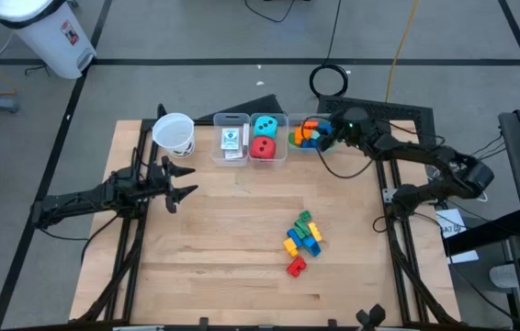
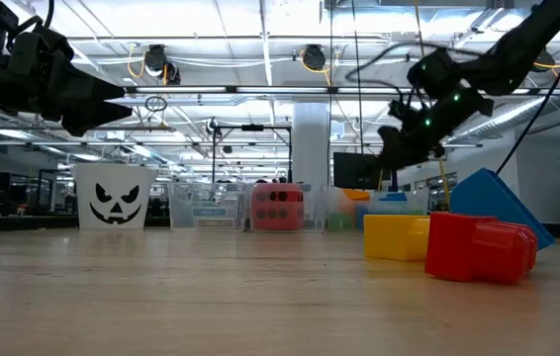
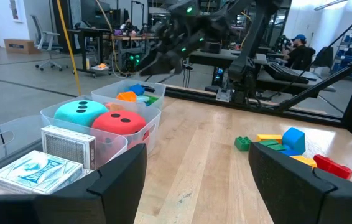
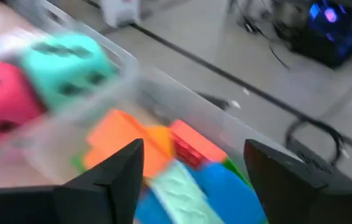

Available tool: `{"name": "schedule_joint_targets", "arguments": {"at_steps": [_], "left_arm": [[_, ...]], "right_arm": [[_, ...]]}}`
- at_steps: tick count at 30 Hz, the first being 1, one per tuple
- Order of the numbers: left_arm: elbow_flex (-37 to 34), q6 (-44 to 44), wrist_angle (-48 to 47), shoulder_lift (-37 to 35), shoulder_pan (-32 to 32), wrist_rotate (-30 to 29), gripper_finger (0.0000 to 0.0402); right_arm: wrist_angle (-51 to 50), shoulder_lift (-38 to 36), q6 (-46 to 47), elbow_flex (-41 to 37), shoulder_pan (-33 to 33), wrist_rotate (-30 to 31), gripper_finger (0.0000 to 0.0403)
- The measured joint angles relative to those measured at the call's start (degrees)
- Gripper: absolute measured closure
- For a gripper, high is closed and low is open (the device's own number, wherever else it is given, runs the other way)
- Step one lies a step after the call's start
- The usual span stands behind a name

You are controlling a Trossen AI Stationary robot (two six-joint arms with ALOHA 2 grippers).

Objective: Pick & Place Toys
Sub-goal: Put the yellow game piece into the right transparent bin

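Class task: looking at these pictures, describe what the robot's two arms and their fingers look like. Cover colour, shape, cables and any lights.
Both arms are dark, almost black, built of slim jointed segments. The left gripper ends in two pointed, angular dark fingers. The right gripper has the same broad, wedge-shaped dark fingers. Small green lights glow near the right wrist, and thin black cables loop along that arm.

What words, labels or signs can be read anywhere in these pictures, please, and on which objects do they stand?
No text reads clearly.
White paper cup: a black jack-o'-lantern face, no words.
Card packs: blue printed pattern, lettering too blurred to read.
White bin on the floor: red label, too small to read.
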Motion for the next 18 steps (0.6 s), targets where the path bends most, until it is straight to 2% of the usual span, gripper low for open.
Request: {"name": "schedule_joint_targets", "arguments": {"at_steps": [4, 9, 16, 18], "left_arm": [[0.0, 0.0, 0.0, 0.0, 0.0, 0.0, 0.0114], [0.0, 0.0, 0.0, 0.0, 0.0, 0.0, 0.0114], [0.0, 0.0, 0.0, 0.0, 0.0, 0.0, 0.0114], [0.0, 0.0, 0.0, 0.0, 0.0, 0.0, 0.0114]], "right_arm": [[-0.9, -5.3, 1.7, 0.0, 6.9, -0.1, 0.0139], [-5.1, -10.2, 5.4, 0.0, 19.4, -2.4, 0.0129], [-16.3, -10.2, 7.2, 0.0, 36.0, -12.2, 0.0137], [-19.8, -9.5, 6.8, 0.0, 40.1, -12.1, 0.0141]]}}
